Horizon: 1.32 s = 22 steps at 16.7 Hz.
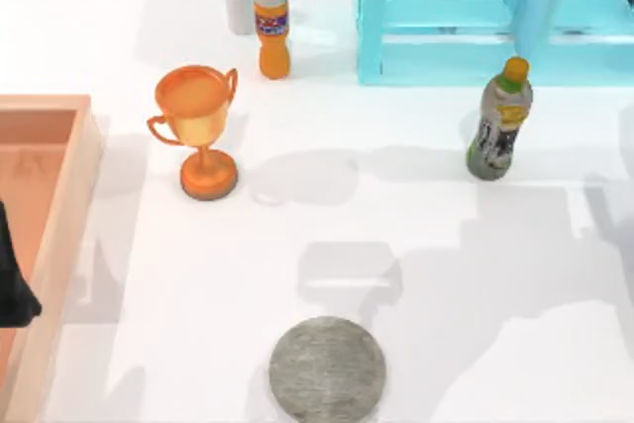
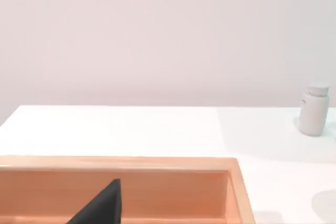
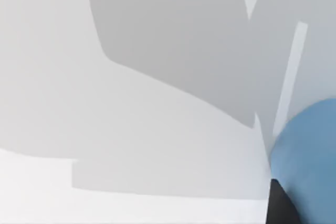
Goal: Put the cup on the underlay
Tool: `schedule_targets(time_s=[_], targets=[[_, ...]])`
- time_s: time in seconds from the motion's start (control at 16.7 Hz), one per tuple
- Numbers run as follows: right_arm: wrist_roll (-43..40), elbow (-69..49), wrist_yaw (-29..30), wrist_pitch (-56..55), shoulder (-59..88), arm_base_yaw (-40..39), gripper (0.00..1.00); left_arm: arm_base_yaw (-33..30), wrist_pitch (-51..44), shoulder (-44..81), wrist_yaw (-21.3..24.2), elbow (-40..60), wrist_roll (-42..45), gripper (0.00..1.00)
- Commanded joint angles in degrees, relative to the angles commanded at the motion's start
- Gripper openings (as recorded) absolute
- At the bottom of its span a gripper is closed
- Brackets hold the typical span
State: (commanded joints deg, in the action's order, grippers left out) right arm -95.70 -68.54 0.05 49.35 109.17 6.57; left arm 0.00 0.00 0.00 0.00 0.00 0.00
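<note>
Cup (image 3: 310, 156): we find it in the right wrist view as a light-blue curved surface very close to the camera, against the pale table. A dark part of the right gripper (image 3: 281, 208) lies touching its lower edge. So little of either is visible that we can only say the cup seems to be at or in that gripper. We cannot tell whether the gripper is spread or clamped on it.

Underlay (image 1: 327, 369): the grey disc lies flat at the near edge of the table, about mid-width, and nothing stands on it. Soft shadows fall on the table just beyond it.

Progress, in our judgement: the placing is not yet done. What remains is to bring the cup over the disc, set it down upright within the rim, and release it. Whether the pick-up itself is complete we cannot confirm.

Left gripper (image 2: 100, 205): parked over the wooden box (image 1: 59, 205) at the table's left side, a dark wedge above the box floor. We cannot tell its state.

Surroundings: the orange trophy (image 1: 198, 131) stands well beyond the disc to the left, and a green-capped bottle (image 1: 500, 121) well beyond it to the right. Neither stands near the disc.
</note>
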Motion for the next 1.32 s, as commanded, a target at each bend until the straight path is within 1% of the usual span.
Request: schedule_targets(time_s=[0.42, 0.54, 0.66, 0.78, 0.96, 1.14, 1.32], targets=[[0.54, -0.2, -0.18, 0.21, 0.16, -0.27, 0.0, 0.0, 0.0, 0.0, 0.0, 0.0, 0.0, 1.0], [3.28, -0.88, -1.03, 1.13, 0.97, -1.65, 0.0, 0.0, 0.0, 0.0, 0.0, 0.0, 0.0, 1.0], [8.51, -2.07, -2.55, 2.31, 1.7, -4.39, 0.0, 0.0, 0.0, 0.0, 0.0, 0.0, 0.0, 1.0], [16.06, -3.8, -4.47, 3.78, 2.59, -8.14, 0.0, 0.0, 0.0, 0.0, 0.0, 0.0, 0.0, 1.0], [30.93, -7.37, -7.58, 6.58, 4.49, -15.1, 0.0, 0.0, 0.0, 0.0, 0.0, 0.0, 0.0, 1.0], [47.91, -11.6, -10.18, 9.65, 6.52, -22.97, 0.0, 0.0, 0.0, 0.0, 0.0, 0.0, 0.0, 1.0], [66.55, -16.44, -11.71, 12.55, 8.38, -31.15, 0.0, 0.0, 0.0, 0.0, 0.0, 0.0, 0.0, 1.0]])
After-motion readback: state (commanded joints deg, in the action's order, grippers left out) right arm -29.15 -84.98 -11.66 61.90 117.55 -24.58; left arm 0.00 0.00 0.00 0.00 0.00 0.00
